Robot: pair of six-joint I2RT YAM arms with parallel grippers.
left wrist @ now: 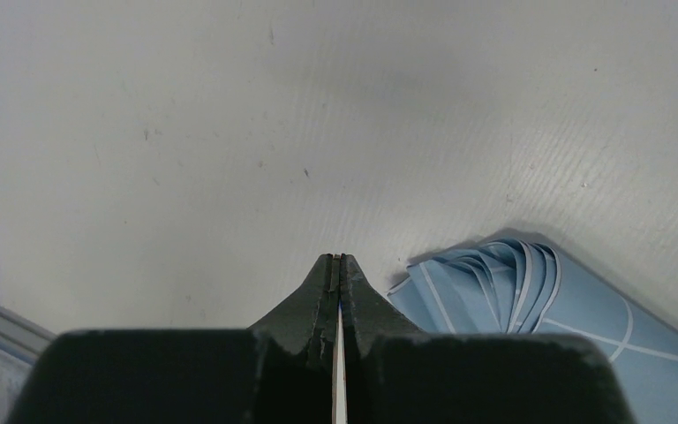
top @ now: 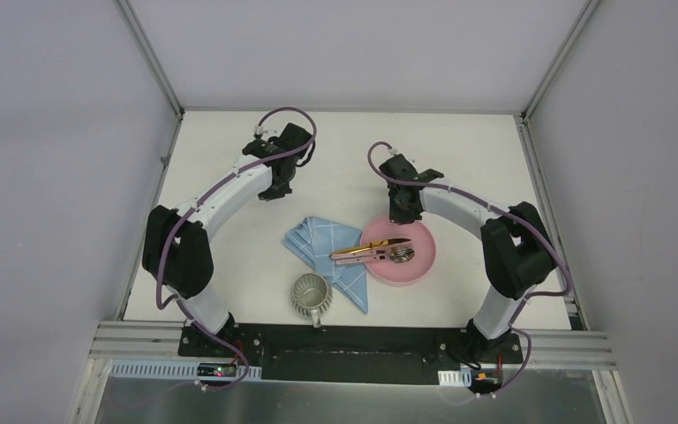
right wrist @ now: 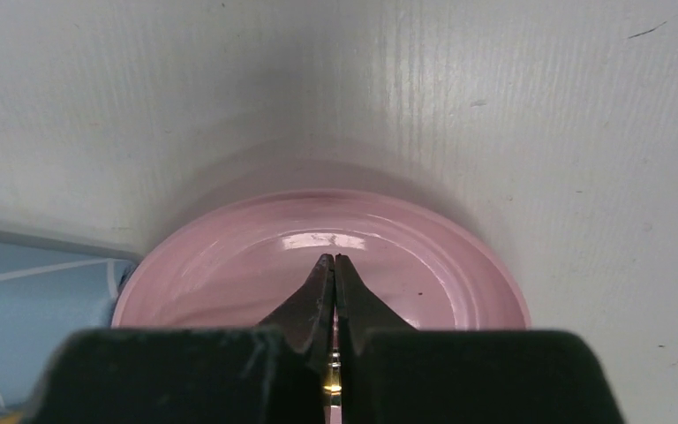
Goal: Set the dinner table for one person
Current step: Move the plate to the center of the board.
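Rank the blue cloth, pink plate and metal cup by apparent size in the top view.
Largest: blue cloth and pink plate, about alike; can't rank them.
Smallest: metal cup, clearly.

The top external camera is looking down from above and behind the arm bases, which are sitting at 6 o'clock in its frame. It is standing far back and taking in the whole dinner table (top: pixel 459 150).

The left wrist camera is riding just behind the left gripper (left wrist: pixel 339 265) and facing along the fingers onto the tabletop from close by. A blue cloth (left wrist: pixel 538 300) is showing at 4 o'clock.

The right wrist camera is sitting behind the right gripper (right wrist: pixel 334 263), very near a pink plate (right wrist: pixel 388 238) that is filling its lower half. The cloth is edging in at 8 o'clock.

The overhead view is sharing the cloth with both wrist views and the plate with the right one only.
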